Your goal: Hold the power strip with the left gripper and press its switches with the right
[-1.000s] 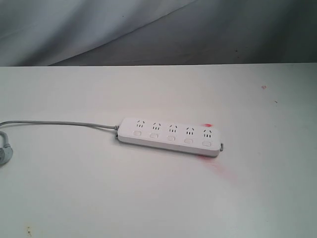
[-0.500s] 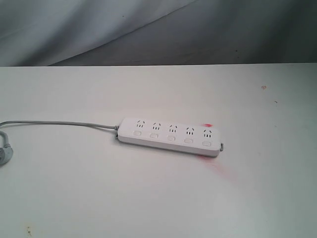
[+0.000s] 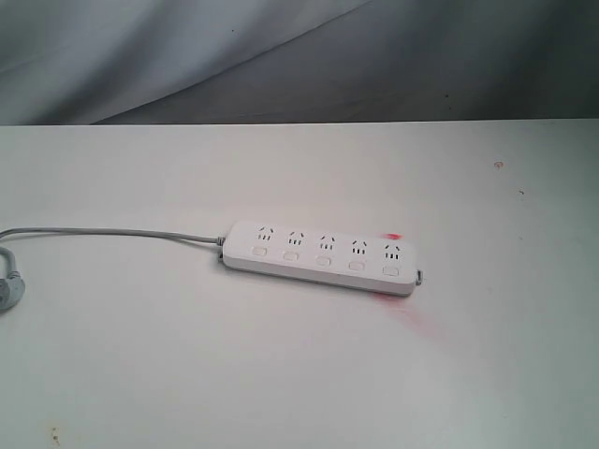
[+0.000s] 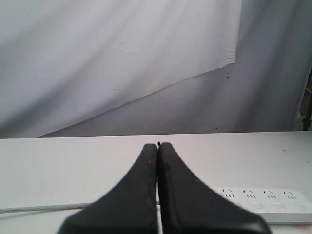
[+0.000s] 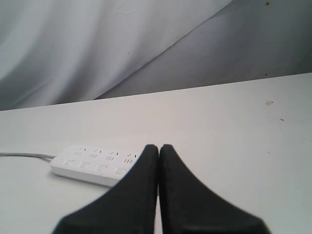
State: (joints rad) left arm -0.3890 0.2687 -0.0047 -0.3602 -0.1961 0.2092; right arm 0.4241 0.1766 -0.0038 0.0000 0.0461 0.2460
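Observation:
The white power strip (image 3: pixel 320 256) lies flat near the middle of the table, with a row of small white switches (image 3: pixel 323 260) along its near side. Its grey cord (image 3: pixel 112 233) runs off to the left. Neither arm shows in the exterior view. In the left wrist view my left gripper (image 4: pixel 158 145) is shut with nothing in it, and the power strip (image 4: pixel 268 202) lies apart from it, partly behind a finger. In the right wrist view my right gripper (image 5: pixel 159 146) is shut and empty too, with the power strip (image 5: pixel 92 165) beyond it, one end hidden by a finger.
A grey plug (image 3: pixel 9 288) lies at the table's left edge. Pink-red stains (image 3: pixel 412 313) mark the table by the strip's right end. A grey cloth backdrop (image 3: pixel 299 56) hangs behind the table's far edge.

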